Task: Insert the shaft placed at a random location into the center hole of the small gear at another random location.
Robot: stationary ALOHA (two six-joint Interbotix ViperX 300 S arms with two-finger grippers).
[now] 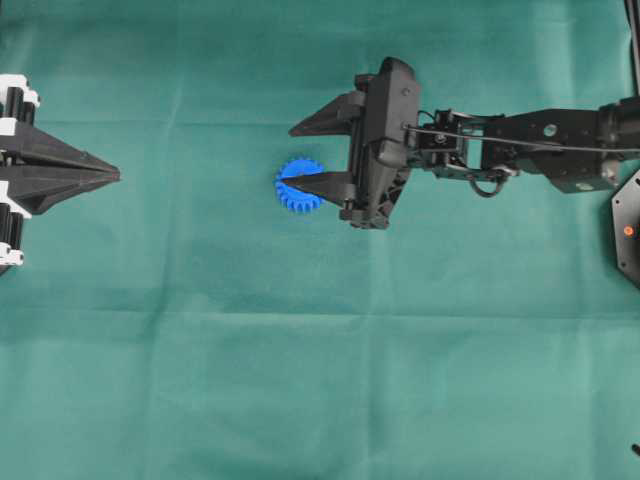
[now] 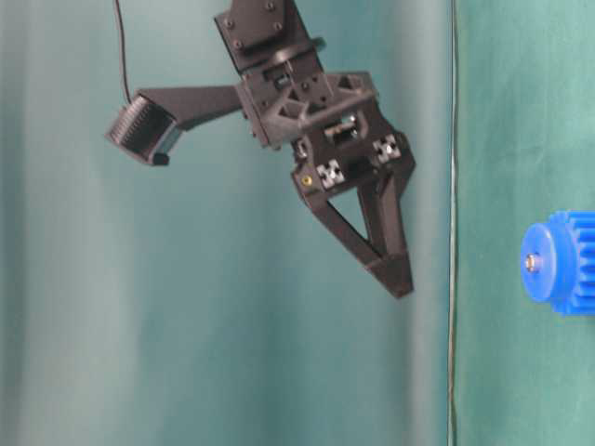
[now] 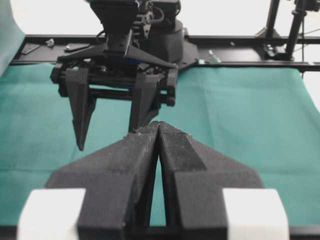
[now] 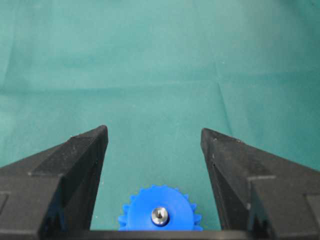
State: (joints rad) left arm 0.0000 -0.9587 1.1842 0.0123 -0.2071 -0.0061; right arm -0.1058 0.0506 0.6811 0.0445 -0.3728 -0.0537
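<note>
Although the task is to fit the shaft into the small gear, the right wrist view already shows a shiny silvery pin end sitting in the center hole of the raised blue hub; the table-level view shows the same metal tip at the hub's middle, so the insertion looks done, judging from how things lie.

The gear lies flat on the green cloth, left of the table's middle in the overhead view; the right gripper hangs above it with its jaws spread wide and nothing between them; in the overhead view one finger crosses the gear while the other sits well beside it; the table-level view shows the fingertips raised clear of the cloth.

The left gripper rests at the far left edge, well apart from the gear; its jaws are pressed together on nothing.

As for handling, the pin is probably stiff, smooth and slippery metal, very light, best pinched across its sides near the top; the gear is likely rigid, light plastic that would slide on cloth if nudged; its toothed rim offers the firmest hold.
</note>
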